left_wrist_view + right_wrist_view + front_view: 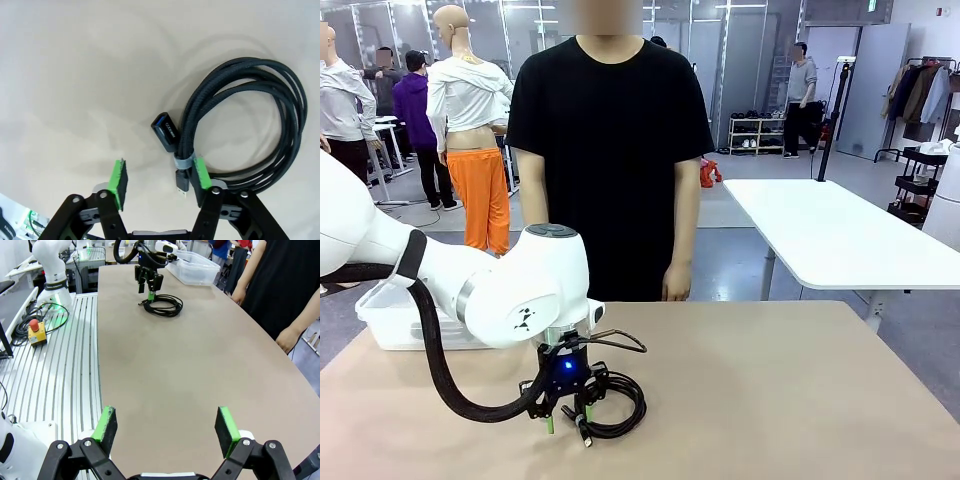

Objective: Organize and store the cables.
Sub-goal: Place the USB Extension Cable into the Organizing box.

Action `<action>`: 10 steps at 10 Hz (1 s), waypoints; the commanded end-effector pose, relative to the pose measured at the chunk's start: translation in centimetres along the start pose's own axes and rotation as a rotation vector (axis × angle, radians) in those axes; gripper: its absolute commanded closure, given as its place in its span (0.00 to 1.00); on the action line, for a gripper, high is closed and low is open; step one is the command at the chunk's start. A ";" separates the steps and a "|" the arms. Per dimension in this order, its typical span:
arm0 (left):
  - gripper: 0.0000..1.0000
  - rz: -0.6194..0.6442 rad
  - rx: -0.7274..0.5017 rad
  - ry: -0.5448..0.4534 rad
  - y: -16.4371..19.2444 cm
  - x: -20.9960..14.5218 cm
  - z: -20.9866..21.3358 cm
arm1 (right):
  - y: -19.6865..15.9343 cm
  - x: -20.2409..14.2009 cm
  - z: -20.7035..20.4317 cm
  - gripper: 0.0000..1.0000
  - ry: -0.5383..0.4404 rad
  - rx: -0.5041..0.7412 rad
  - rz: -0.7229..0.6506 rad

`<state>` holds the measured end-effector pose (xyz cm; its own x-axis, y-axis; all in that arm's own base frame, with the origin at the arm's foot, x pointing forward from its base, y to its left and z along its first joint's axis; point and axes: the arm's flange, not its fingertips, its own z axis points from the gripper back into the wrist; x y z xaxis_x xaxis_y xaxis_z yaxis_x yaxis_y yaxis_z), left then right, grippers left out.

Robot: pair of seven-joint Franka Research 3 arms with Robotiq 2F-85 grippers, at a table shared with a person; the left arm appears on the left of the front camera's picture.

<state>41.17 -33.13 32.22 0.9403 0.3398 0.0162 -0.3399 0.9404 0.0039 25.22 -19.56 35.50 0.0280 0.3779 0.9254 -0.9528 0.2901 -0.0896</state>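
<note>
One cable (623, 398), a thin black cord wound in a round coil, lies on the table near its front edge. My left gripper (566, 418) points down at the coil's left side. In the left wrist view the cable (260, 90) lies mostly to the right. Its grey-strapped section and a plug (165, 131) sit just inside the right fingertip (200, 173). The left gripper (160, 177) has its jaws apart, with a wide gap to the other pad. My right gripper (166, 425) hangs open over bare table, far from the cable (162, 305).
A clear plastic bin (386, 322) stands at the table's left, behind my left arm, also seen as the bin (196, 269). A person stands at the far edge with hands (675, 284) hanging down. The tan table (780, 400) has free room to the right.
</note>
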 end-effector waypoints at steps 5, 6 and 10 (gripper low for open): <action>1.00 -0.008 -0.121 0.097 -0.8 1.3 -3.0 | -0.1 0.1 0.1 0.00 -0.004 -0.005 -0.004; 1.00 -0.010 -0.136 0.107 -0.7 1.3 -3.5 | -0.1 0.1 0.1 0.00 -0.004 -0.005 -0.004; 1.00 -0.019 -0.226 0.025 1.3 1.1 -0.3 | -0.1 0.1 0.1 0.00 -0.004 -0.005 -0.004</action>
<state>42.74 -32.61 31.34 0.9425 0.3313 -0.0442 -0.3340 0.9285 -0.1624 25.22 -19.55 35.51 0.0280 0.3780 0.9254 -0.9528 0.2901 -0.0896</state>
